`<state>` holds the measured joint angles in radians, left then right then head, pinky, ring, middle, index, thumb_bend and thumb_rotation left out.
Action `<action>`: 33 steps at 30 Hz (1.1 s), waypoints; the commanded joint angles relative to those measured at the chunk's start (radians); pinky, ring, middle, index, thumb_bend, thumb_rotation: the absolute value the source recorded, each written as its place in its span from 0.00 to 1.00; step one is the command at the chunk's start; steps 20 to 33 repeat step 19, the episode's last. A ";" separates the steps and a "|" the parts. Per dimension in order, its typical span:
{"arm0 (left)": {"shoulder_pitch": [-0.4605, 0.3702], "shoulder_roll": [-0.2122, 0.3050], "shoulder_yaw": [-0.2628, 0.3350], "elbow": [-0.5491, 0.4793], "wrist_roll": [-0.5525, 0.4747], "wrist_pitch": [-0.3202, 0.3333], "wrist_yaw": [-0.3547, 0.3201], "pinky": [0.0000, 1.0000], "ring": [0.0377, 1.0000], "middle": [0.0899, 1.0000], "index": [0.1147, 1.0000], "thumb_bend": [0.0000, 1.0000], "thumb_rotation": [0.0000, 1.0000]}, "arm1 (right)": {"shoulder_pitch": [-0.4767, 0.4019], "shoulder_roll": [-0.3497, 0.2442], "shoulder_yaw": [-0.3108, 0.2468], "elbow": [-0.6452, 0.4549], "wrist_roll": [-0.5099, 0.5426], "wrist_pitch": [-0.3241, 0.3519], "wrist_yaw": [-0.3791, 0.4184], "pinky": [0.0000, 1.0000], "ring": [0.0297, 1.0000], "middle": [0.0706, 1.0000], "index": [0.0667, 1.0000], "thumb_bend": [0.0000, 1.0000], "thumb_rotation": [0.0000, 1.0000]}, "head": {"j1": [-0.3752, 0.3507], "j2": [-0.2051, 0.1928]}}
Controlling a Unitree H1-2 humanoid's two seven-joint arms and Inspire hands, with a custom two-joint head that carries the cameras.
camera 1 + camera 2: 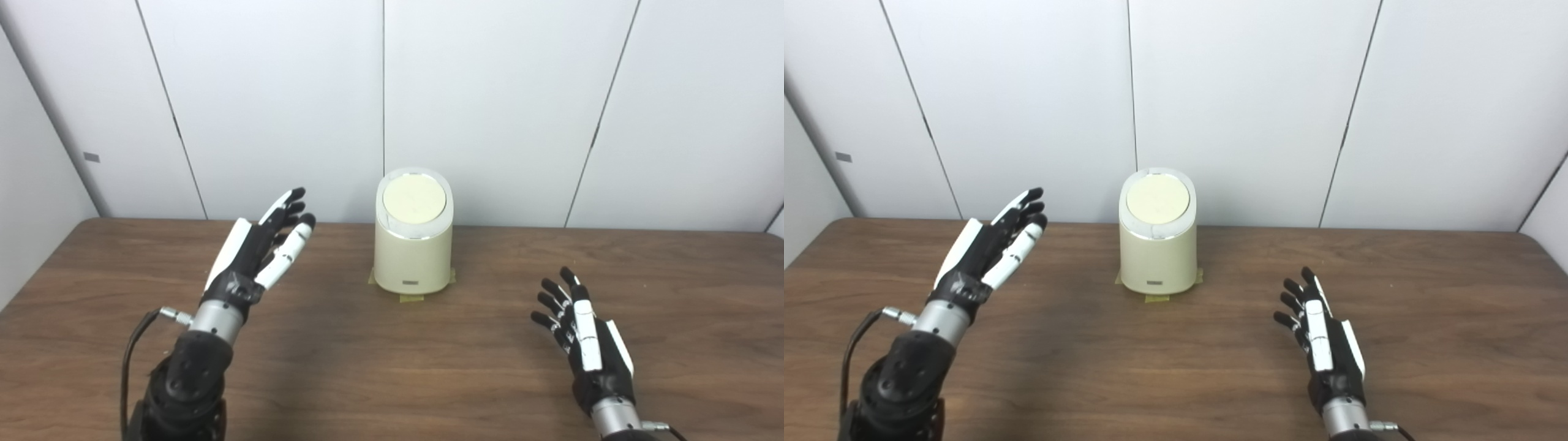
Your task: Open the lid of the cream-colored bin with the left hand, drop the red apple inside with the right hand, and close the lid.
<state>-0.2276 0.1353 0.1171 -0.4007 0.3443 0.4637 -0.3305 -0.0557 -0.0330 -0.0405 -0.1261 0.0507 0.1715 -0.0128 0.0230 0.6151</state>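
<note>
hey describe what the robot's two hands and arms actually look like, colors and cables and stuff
Both the left hand and the right hand are black with white plates on the back and along some fingers, whose tips are black. Each has a silver metal wrist cuff. The left forearm is black, with a black cable plugged in by a metal connector at the wrist.

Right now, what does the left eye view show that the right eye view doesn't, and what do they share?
Only the left eye view: nothing of note beyond a little more of the left wall.

Only the right eye view: more of the table's far right corner, and more wall to the right.

Both: the cream-colored bin with its lid closed, standing on tape tabs; the left hand open and raised, the right hand open near the table. No apple appears in either.
</note>
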 commanded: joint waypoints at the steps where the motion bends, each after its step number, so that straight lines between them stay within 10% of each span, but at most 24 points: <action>1: -0.009 0.001 0.017 -0.048 -0.067 -0.001 0.016 0.86 0.91 0.94 0.98 0.36 0.84 | -0.025 -0.010 0.005 -0.045 -0.018 -0.020 0.004 0.79 0.90 0.91 0.95 0.58 1.00 | 0.000 0.000; 19: 0.204 -0.051 0.060 0.067 -0.319 -0.207 0.190 0.93 0.94 0.95 0.96 0.37 0.93 | -0.030 -0.043 -0.002 -0.044 -0.015 -0.037 0.023 0.92 0.97 0.97 0.95 0.61 1.00 | -0.004 0.002; 33: 0.204 -0.051 0.060 0.067 -0.319 -0.207 0.190 0.93 0.94 0.95 0.96 0.37 0.93 | -0.030 -0.043 -0.002 -0.044 -0.015 -0.037 0.023 0.92 0.97 0.97 0.95 0.61 1.00 | -0.004 0.002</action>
